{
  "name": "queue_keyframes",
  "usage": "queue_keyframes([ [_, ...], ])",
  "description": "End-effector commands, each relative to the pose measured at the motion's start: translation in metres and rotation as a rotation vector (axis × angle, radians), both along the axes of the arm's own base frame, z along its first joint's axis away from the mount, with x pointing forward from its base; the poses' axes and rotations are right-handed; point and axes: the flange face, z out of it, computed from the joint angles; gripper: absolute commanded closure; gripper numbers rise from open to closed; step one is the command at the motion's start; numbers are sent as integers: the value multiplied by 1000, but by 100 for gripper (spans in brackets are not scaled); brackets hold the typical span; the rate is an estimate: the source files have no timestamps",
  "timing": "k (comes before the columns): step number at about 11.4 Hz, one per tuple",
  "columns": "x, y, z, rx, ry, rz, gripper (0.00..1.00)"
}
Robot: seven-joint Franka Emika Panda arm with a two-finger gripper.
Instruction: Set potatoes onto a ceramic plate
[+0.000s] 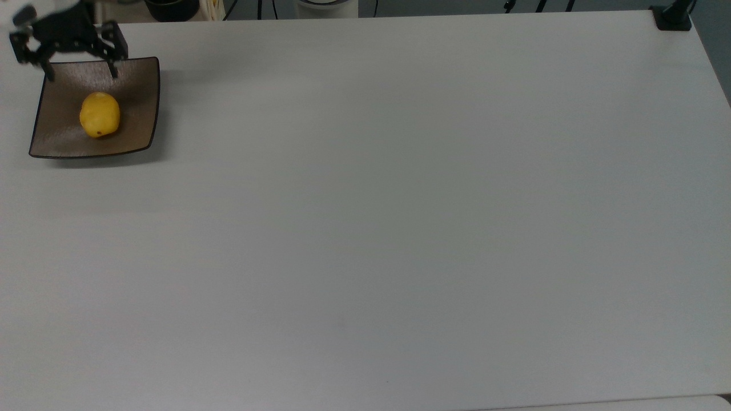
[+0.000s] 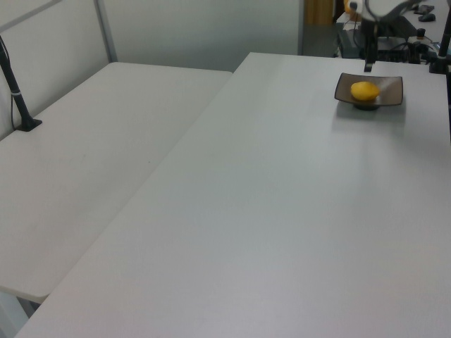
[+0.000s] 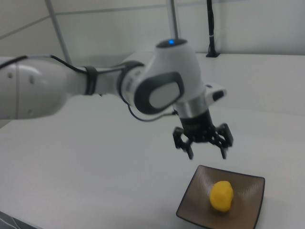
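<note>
Because the potato (image 1: 100,115) already lies on the ceramic plate (image 1: 137,85), near the plate's middle and free of any grip, the task looks all but done, and the remaining risks are small ones. The gripper (image 3: 207,153) hangs in the air above the plate's far edge, as the right view shows it, with its two fingers spread wide apart and nothing between them; in the top view it sits over the plate's upper rim, clear of the potato. What could go wrong from here is mostly a matter of the arm's path: a dip or a sweep back across the plate could catch an upturned corner with a fingertip and slide the plate on the white table (image 1: 400,228), or nudge the potato. The potato is oval and rests on a glossy surface, so a knock to the plate would likely set it rolling toward the rim, though the raised corners should help hold it in. A straight lift away from the plate seems the safest move.
</note>
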Motion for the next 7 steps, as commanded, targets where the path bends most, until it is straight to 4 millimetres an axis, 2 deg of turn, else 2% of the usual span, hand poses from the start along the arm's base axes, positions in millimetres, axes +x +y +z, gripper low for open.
queue_keyframes([
  [1, -28, 47, 94, 77, 3, -71, 0],
  [4, -47, 98, 177, 159, 12, -140, 0],
  [5, -50, 117, 194, 214, 7, -150, 0],
  [6, -49, 147, 210, 244, 12, -162, 0],
  [7, -48, 182, 216, 252, 32, -194, 0],
])
